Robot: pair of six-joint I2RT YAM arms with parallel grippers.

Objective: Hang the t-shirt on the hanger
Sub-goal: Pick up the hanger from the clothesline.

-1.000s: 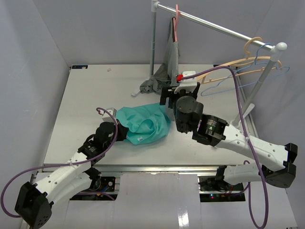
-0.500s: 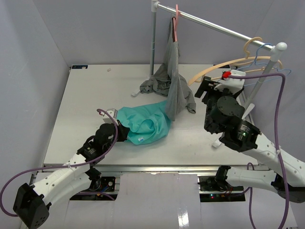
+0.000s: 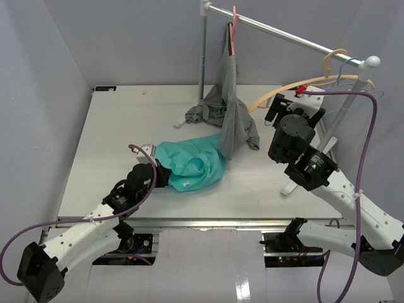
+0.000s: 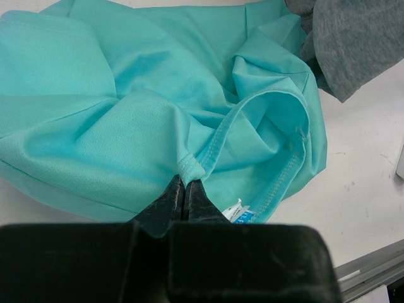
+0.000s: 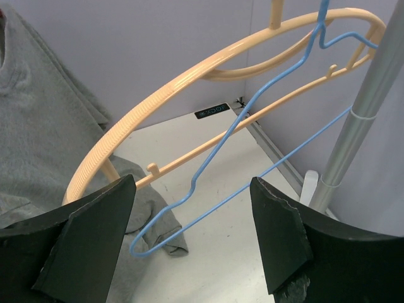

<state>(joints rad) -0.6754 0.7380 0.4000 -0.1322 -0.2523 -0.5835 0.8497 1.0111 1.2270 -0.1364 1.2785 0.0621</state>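
The teal t-shirt [image 3: 192, 165] [image 4: 158, 95] lies crumpled on the table, left of centre. My left gripper [image 3: 165, 175] [image 4: 186, 183] is shut on a fold of its stitched hem at the near edge. The light-blue wire hanger [image 3: 372, 95] [image 5: 193, 184] hangs at the right end of the rail, beside a tan wooden hanger [image 5: 189, 76]. My right gripper [image 3: 293, 106] [image 5: 192, 183] is raised in front of them and open. In the right wrist view the blue hanger's lower corner shows between the wide-apart fingers, and neither finger touches it.
A grey garment [image 3: 233, 120] hangs from a pink hanger [image 3: 234, 28] on the metal rail [image 3: 284, 35], its lower part trailing onto the table beside the t-shirt. The rack's right post [image 3: 350, 95] [image 5: 366, 113] stands just right of my right gripper.
My right arm has swung away from the t-shirt, right and back, up to the hangers at the rail's right end. The left gripper has stayed shut on the t-shirt.
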